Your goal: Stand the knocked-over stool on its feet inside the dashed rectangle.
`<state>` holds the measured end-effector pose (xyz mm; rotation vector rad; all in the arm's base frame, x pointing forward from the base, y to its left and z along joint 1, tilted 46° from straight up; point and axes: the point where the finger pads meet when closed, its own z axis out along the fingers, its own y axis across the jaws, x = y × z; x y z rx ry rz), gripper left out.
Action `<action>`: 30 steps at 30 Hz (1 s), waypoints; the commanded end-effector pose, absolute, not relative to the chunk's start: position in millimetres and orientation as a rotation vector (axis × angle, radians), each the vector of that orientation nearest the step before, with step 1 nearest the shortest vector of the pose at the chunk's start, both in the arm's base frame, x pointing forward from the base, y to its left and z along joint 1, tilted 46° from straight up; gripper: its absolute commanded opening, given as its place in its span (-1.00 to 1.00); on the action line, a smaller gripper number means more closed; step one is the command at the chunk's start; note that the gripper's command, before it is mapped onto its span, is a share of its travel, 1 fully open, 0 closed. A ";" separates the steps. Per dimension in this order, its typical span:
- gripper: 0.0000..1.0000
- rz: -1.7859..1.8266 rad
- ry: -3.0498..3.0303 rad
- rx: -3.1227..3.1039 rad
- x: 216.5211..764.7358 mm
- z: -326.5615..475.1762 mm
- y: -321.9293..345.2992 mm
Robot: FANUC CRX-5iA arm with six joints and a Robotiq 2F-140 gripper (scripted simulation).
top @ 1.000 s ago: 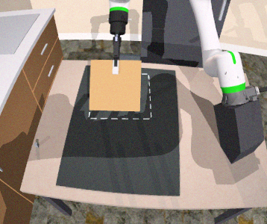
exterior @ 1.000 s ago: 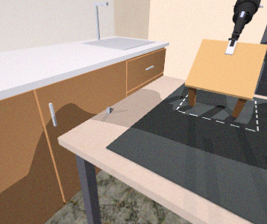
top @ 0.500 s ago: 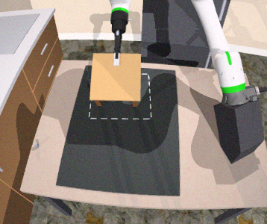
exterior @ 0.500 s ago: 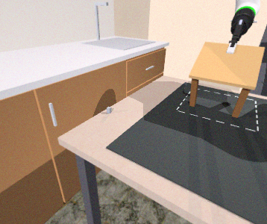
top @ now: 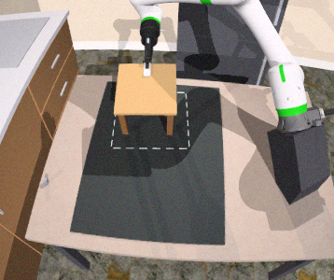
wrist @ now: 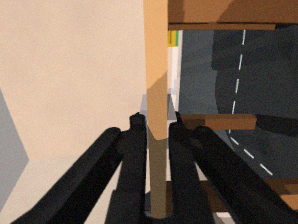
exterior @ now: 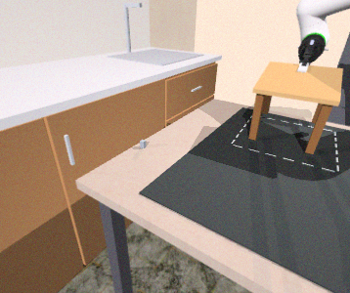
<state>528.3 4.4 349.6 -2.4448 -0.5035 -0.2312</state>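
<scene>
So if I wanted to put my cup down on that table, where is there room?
The near half of the dark mat, in front of the dashed rectangle, shows bare. Crowded: the far end, where the stool is held by the gripper.

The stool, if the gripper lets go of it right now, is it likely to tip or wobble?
Probably not much: the stool looks nearly upright, its near legs reaching the mat. It seems rigid wood. The gripper pinches only the seat's far edge, so any leg off the mat could rock it.

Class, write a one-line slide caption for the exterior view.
Gripper clamped on the seat edge of the wooden stool, now nearly upright over the dashed rectangle.
</scene>
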 end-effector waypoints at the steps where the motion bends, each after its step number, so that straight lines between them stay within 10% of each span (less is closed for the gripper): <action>1: -0.80 -0.201 -0.507 -2.391 534.2 355.2 -14.9; 30: -0.80 -0.165 -0.504 -2.270 546.2 359.9 -55.1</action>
